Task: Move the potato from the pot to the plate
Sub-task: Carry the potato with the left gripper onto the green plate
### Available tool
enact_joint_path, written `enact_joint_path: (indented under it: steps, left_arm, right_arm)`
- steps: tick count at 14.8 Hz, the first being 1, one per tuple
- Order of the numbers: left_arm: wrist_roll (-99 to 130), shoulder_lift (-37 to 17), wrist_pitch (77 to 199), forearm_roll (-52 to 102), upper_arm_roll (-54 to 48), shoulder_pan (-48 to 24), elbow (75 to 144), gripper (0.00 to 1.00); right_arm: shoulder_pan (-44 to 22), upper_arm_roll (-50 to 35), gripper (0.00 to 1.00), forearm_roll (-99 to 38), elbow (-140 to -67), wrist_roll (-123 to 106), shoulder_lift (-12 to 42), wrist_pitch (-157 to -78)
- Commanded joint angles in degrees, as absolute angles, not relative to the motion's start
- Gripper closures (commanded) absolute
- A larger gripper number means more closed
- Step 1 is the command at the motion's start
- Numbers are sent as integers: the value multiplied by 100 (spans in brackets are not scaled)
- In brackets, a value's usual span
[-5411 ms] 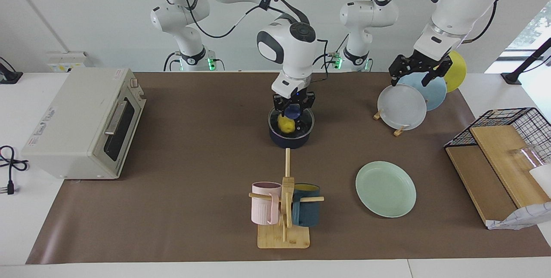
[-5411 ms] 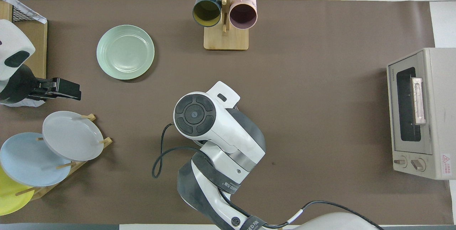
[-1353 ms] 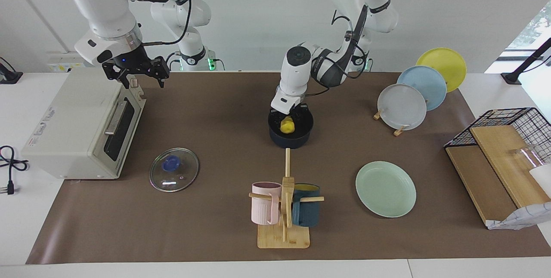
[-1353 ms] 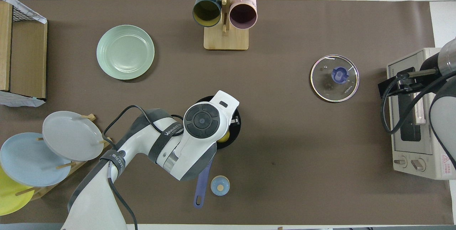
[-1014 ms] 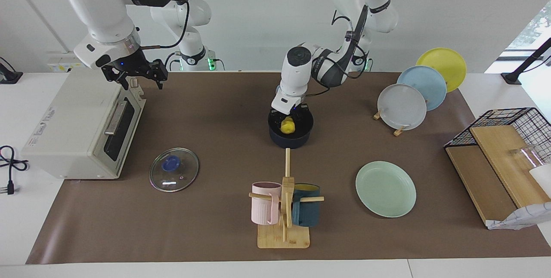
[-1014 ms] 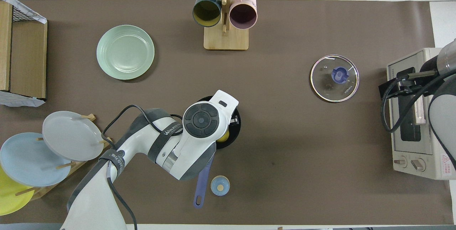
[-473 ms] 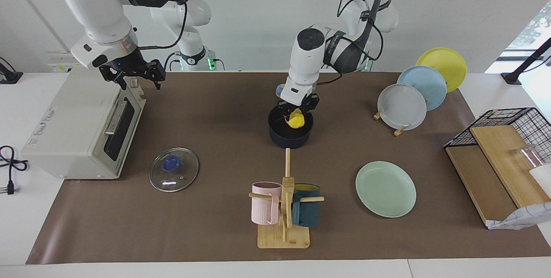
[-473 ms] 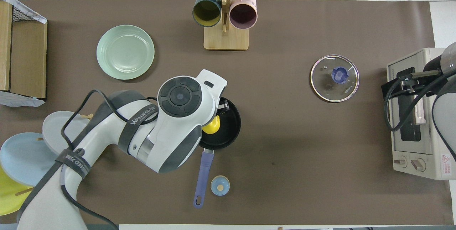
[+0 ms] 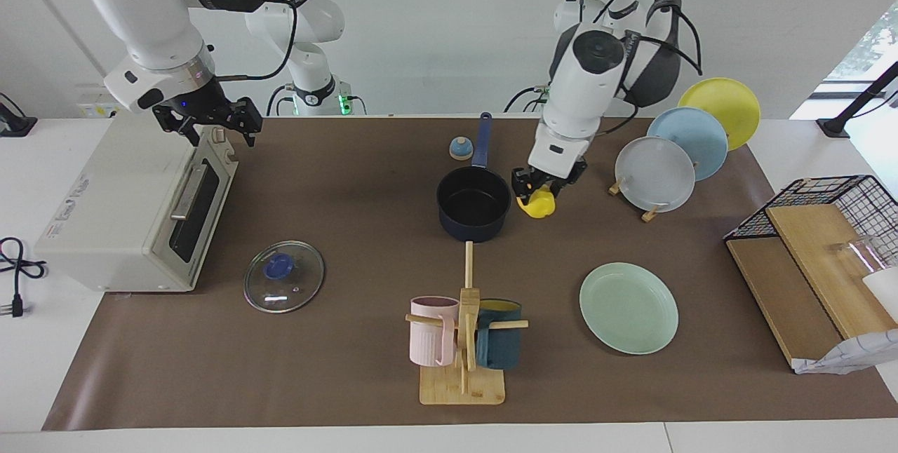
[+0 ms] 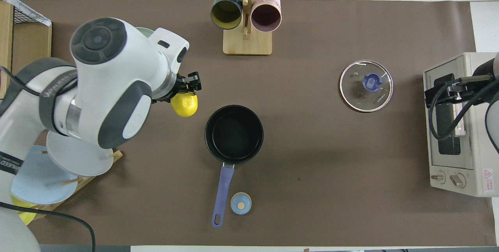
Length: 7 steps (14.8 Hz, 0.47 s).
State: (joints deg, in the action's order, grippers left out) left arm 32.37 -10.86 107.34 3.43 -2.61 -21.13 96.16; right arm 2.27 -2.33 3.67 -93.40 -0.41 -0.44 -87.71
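Note:
The yellow potato (image 9: pixel 538 207) (image 10: pixel 184 105) hangs in the air, with my left gripper (image 9: pixel 539 195) (image 10: pixel 188 89) shut on its top. It is over the brown mat just beside the pot, toward the left arm's end of the table. The navy pot (image 9: pixel 471 227) (image 10: pixel 234 134) stands mid-table with nothing inside, its blue handle (image 10: pixel 222 189) pointing toward the robots. The mint-green plate (image 9: pixel 628 308) lies bare on the mat, farther from the robots than the pot; in the overhead view the left arm hides most of it. My right gripper (image 9: pixel 207 123) waits open above the toaster oven.
A glass lid (image 9: pixel 283 276) lies in front of the toaster oven (image 9: pixel 133 200). A mug tree (image 9: pixel 463 341) with two mugs stands farther from the robots than the pot. A plate rack (image 9: pixel 673 158), a small blue bell (image 9: pixel 460 149) and a wire basket (image 9: pixel 835 207) are also on the table.
My left gripper has lifted the potato out of the pot and carried it toward the left arm's end, leaving the pot empty. The right arm has moved up and across to above the toaster oven.

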Motion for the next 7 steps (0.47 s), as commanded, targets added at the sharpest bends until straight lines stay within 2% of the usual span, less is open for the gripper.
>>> enact_joint_path:
  steps: [1,7]
  left_arm:
    - [2130,-1502,10423,484,-308,-1461,9053,100]
    - [1187,-2546,11029,186,-308,-862,8430,100]
  right_arm:
    - [237,103,0,-42,-9387,79,-123,-9096]
    - [193,203,0,-9,-9431,53,-176,-8921]
